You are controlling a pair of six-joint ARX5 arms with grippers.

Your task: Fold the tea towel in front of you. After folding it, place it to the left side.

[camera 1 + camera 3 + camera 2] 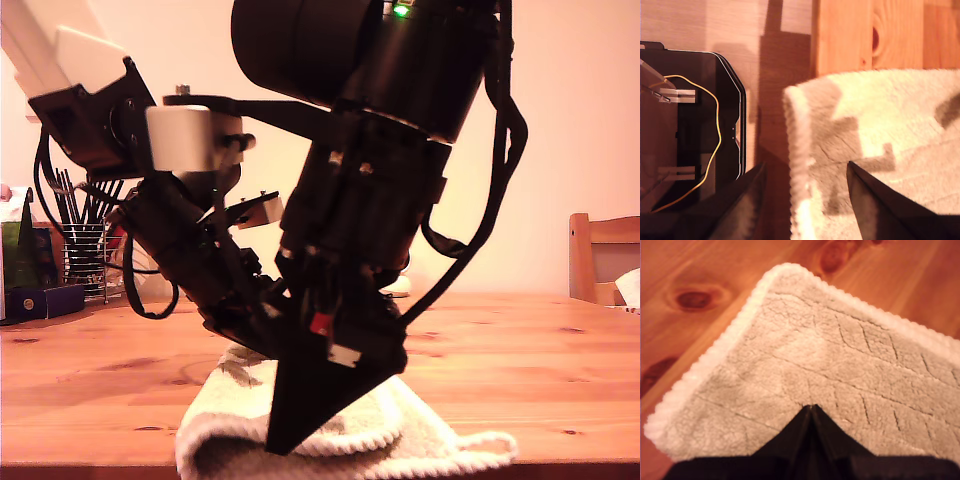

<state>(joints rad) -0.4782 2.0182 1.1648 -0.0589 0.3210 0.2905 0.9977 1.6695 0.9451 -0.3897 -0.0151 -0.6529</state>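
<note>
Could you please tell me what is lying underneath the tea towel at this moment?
The tea towel lies on the bare wooden table. In the exterior view it looks doubled over, a lower layer showing at its edge. Anything beneath its middle is covered and cannot be seen.

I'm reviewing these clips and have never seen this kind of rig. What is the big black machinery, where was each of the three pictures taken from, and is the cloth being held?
The black machinery is two robot arms, each ending in a two-fingered gripper. The exterior view comes from a camera facing them across a wooden table. The other two pictures come from cameras mounted on the grippers, looking down past the fingers.

On the table lies a cream tea towel, partly folded over itself. My first gripper has its fingers shut together, tip at the towel's surface; whether cloth is pinched is hidden. My second gripper is open, its fingers straddling the towel's ribbed edge, so it grips nothing yet.

In the background at the exterior view's left stands a wire utensil holder; at its right, a wooden chair.
</note>
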